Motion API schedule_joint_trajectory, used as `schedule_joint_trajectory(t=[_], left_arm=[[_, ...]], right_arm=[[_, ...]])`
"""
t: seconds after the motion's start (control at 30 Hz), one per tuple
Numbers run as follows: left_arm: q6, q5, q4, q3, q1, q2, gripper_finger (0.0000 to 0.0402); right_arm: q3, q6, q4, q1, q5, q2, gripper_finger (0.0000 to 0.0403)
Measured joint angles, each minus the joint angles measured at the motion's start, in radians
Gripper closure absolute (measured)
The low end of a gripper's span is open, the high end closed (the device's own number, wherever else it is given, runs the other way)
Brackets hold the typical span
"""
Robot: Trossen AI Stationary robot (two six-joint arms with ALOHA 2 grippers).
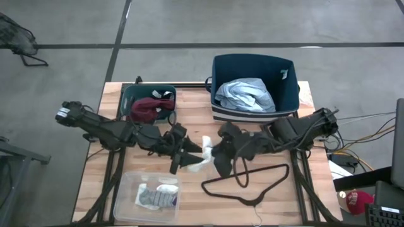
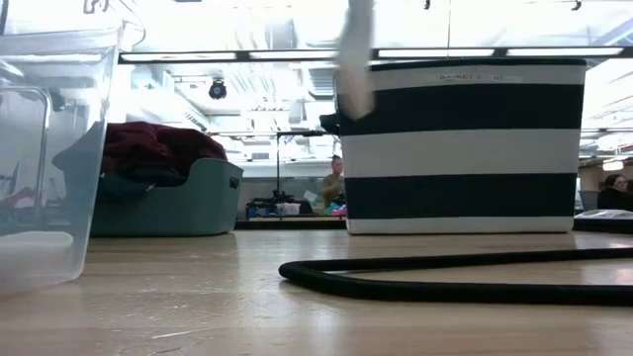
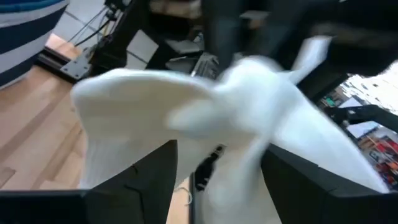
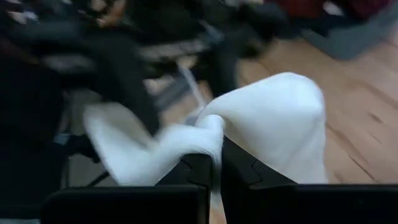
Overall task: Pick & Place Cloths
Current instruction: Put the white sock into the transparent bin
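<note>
Two pincers meet over the table's (image 1: 95,189) middle, only the right one clamped on one white sock (image 1: 203,151). The right pincer (image 4: 216,163) pinches a fold with its fingers nearly closed; the left pincer (image 3: 217,165) does not grip the sock, its fingers wider apart. The sock hangs between them, long axis running mostly back to front, above the hanger (image 1: 246,183). Outward: the tray (image 1: 126,195) with more socks (image 1: 154,197) lies nearer the left arm, the striped bin (image 1: 252,110) with the blue shirt (image 1: 245,94) nearer the right.

Hanger (image 1: 249,184) blocks front table
</note>
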State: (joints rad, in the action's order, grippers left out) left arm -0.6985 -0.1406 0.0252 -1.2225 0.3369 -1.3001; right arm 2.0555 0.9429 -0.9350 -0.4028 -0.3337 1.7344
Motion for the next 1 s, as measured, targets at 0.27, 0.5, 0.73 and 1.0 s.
schedule_joint_trajectory(t=[0.27,0.5,0.73,1.0], left_arm=[[0.012,0.02,-0.09,0.0,-0.002,-0.06,0.0171],[0.037,0.005,-0.153,0.0,-0.002,-0.08,0.0181],[0.083,0.005,-0.174,0.0,-0.003,-0.077,0.0273],[0.118,0.011,-0.186,0.0,-0.004,-0.072,0.0386]], right_arm=[[-0.011,-0.083,0.111,0.039,0.038,0.001,0.0392],[-0.011,-0.082,0.116,0.041,0.08,0.001,0.0391],[-0.011,-0.083,0.138,0.041,0.08,0.001,0.0391],[-0.012,-0.117,0.184,0.044,0.081,0.002,0.0389]])
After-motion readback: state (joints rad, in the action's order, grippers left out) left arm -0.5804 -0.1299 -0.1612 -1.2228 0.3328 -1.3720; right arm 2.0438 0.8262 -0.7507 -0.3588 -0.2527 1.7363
